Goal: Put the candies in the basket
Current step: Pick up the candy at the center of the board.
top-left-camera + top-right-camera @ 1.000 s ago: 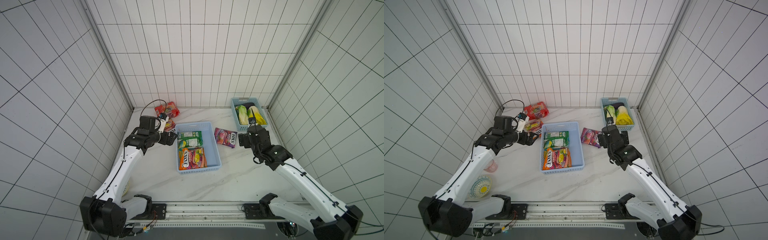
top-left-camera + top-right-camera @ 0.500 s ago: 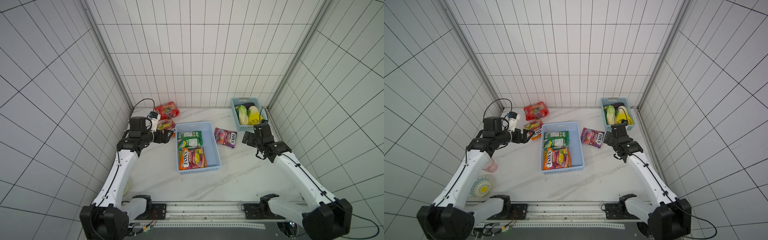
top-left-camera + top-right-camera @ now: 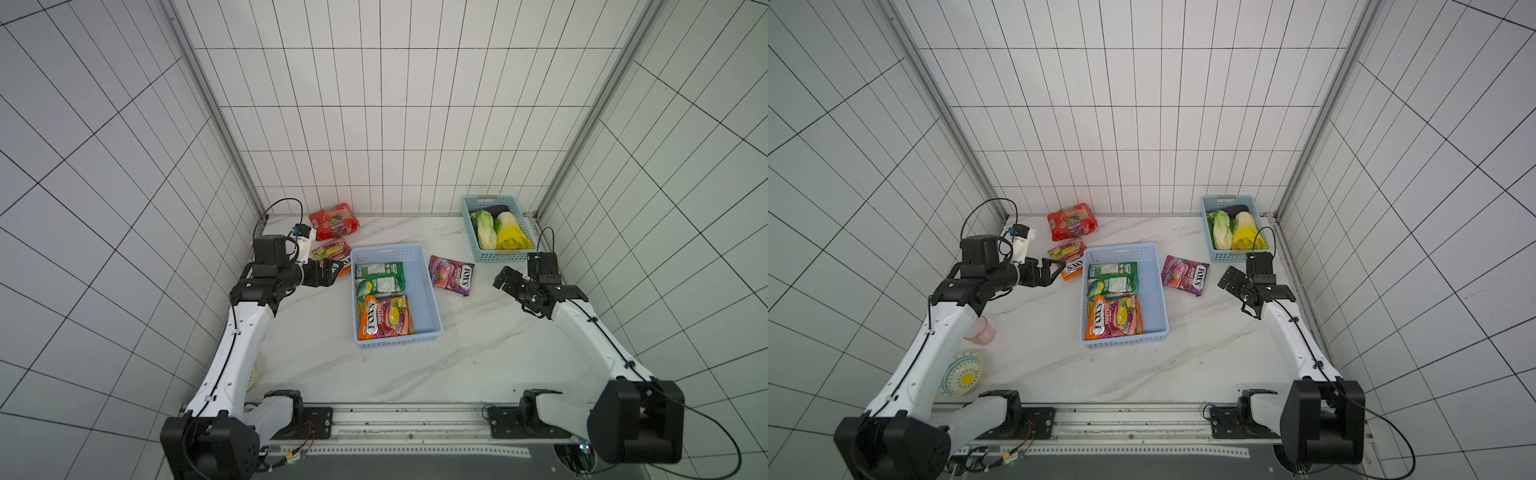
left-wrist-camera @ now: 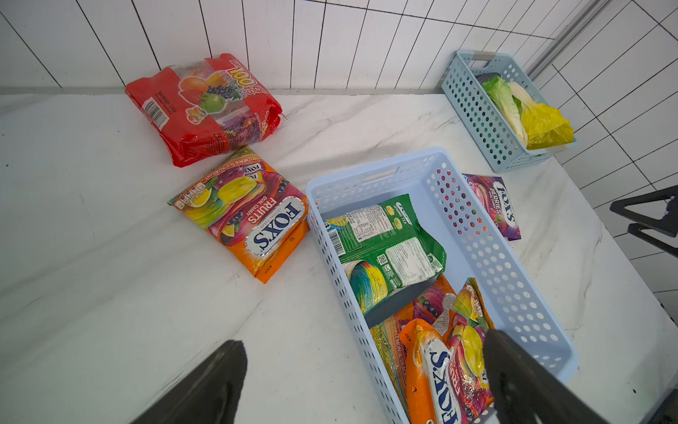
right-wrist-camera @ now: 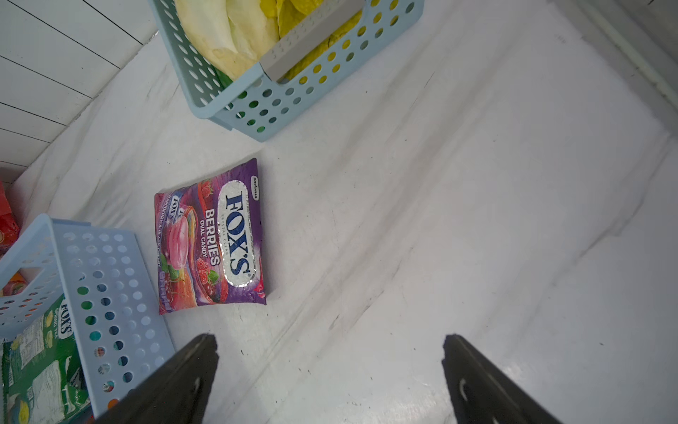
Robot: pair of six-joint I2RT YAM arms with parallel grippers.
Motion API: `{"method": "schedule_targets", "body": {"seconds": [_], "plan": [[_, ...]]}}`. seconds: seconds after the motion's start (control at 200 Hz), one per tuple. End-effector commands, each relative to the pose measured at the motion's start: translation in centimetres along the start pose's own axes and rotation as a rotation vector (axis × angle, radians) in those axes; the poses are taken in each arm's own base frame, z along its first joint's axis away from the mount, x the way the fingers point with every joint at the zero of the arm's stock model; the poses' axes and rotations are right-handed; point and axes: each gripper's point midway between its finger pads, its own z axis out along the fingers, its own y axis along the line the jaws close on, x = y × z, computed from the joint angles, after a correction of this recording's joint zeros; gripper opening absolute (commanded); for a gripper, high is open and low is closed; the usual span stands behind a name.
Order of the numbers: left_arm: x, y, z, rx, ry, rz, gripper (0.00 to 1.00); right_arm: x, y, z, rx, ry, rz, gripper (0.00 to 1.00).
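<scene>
Lying inside the basket [image 3: 384, 249], a green bag [image 3: 379, 279] and an orange bag [image 3: 384, 318] are seen (the green one nearer the back wall). On the worktop [image 3: 478, 340], a purple bag [image 3: 451, 275] is found just beside the basket, toward the right hand [image 3: 500, 280]. A second orange bag [image 3: 332, 251] and a red bag [image 3: 334, 220] are placed toward the left hand [image 3: 334, 272]. Both hands are held wide open, empty.

Plate [image 3: 254, 376] (mostly behind left arm [image 3: 237, 345])

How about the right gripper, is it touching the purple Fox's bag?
Apart. In the right wrist view, bare table shows between the right gripper and the purple bag.
</scene>
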Motion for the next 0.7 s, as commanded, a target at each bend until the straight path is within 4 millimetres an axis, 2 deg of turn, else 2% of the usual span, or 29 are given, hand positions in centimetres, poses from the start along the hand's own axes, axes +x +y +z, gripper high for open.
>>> {"method": "schedule_targets", "body": {"seconds": [0.0,0.36,0.535,0.695], "plan": [[-0.7,-0.2,-0.7,0.0,-0.041,0.025,0.98,-0.5,2.0,1.2,-0.094,0.046,0.031,0.97],[-1.1,-0.4,-1.3,-0.01,-0.053,0.04,0.98,-0.7,4.8,7.9,-0.168,0.192,0.069,0.84],[-1.0,-0.3,-1.1,-0.011,-0.047,0.041,0.98,0.9,5.6,11.1,-0.209,0.29,0.099,0.76],[-1.0,-0.2,-0.9,-0.013,-0.042,0.037,0.98,2.1,6.1,12.7,-0.227,0.323,0.103,0.7]]}}
